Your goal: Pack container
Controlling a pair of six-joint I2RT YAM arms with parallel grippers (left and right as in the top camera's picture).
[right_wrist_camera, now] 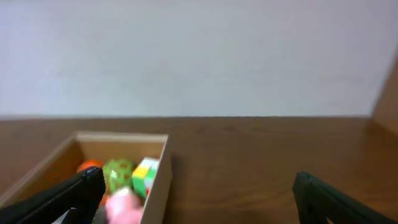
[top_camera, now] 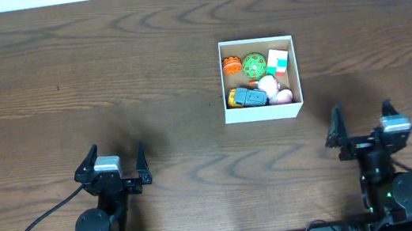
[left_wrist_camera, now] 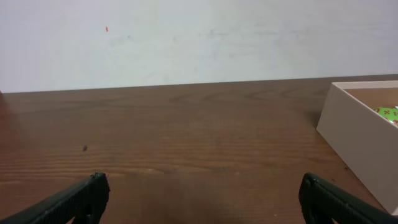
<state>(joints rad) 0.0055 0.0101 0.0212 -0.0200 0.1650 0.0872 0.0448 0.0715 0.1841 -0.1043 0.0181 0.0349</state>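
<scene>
At near left, the left pincer (top_camera: 115,155) is seen spread wide above the tabletop (top_camera: 64,70), nothing held. Right of centre and farther off, the container (top_camera: 263,112) is set flat, small toys (top_camera: 253,64) lying inside. At near right, the right pincer (top_camera: 362,115) is likewise spread wide, nothing held.

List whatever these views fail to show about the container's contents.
- Overhead: the contents of the container are too small to show fine detail; the pink toy blurs into its neighbours.
- Left wrist: the frame's right edge and the near wall hide all but a green toy.
- Right wrist: blurred; the bottom edge crops the container.
</scene>
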